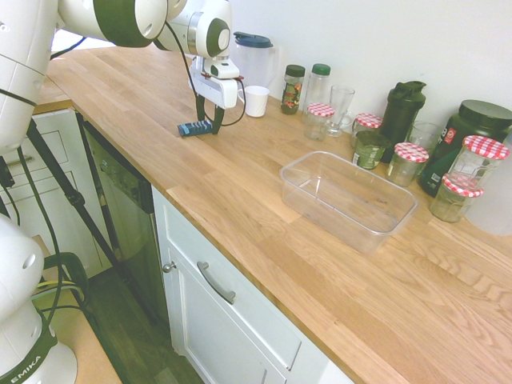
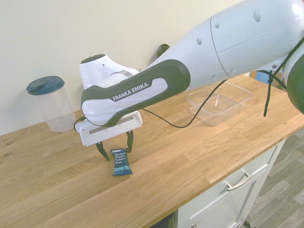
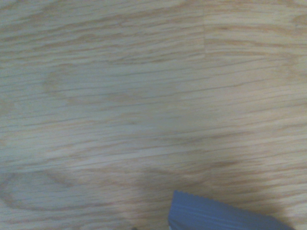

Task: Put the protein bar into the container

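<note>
The gripper (image 2: 116,148) stands with its two fingers spread wide, low over the counter (image 1: 264,232); between and just beside the fingertips lies the protein bar (image 2: 121,162), flat on the wood, with nothing clamped on it as far as the views show. Well apart from it, further along the same worktop, sits the container (image 1: 348,200), lidless; beyond that, towards the wall, stand glass jars with red-checked lids (image 1: 410,154) and a dark shaker bottle (image 1: 402,116).

The task looks to be at its reaching stage: the gripper is at the bar, which is outside the container; what is left, I judge, is to close on it, lift it, carry it across and let it go inside the tub.

The bar is a small, flat, oblong packet; its wrapper is dark blue with pale lettering and a light-blue patch towards one end; the ends look crimped.
</note>
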Robot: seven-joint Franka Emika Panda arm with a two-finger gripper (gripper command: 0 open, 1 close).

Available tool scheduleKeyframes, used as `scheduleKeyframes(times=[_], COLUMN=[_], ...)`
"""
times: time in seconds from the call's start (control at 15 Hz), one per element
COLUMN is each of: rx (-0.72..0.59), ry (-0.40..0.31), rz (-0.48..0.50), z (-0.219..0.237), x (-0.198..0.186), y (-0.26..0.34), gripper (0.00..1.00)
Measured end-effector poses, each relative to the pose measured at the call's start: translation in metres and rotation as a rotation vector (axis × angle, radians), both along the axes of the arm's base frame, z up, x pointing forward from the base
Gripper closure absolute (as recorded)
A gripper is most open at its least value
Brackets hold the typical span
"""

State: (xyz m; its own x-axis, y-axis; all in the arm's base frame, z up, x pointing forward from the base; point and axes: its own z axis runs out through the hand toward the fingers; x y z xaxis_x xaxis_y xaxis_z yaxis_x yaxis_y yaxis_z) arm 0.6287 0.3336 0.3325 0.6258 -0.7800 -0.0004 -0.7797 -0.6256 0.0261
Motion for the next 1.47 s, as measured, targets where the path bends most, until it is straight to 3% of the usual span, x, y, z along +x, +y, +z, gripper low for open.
scheduleKeyframes(times=[1.07,1.47], rx=[-0.012,-0.024], ry=[-0.003,-0.038], rz=[0.028,0.032], z=[0.002,0.055], x=[0.007,0.009], y=[-0.013,-0.078], gripper=[1.0,1.0])
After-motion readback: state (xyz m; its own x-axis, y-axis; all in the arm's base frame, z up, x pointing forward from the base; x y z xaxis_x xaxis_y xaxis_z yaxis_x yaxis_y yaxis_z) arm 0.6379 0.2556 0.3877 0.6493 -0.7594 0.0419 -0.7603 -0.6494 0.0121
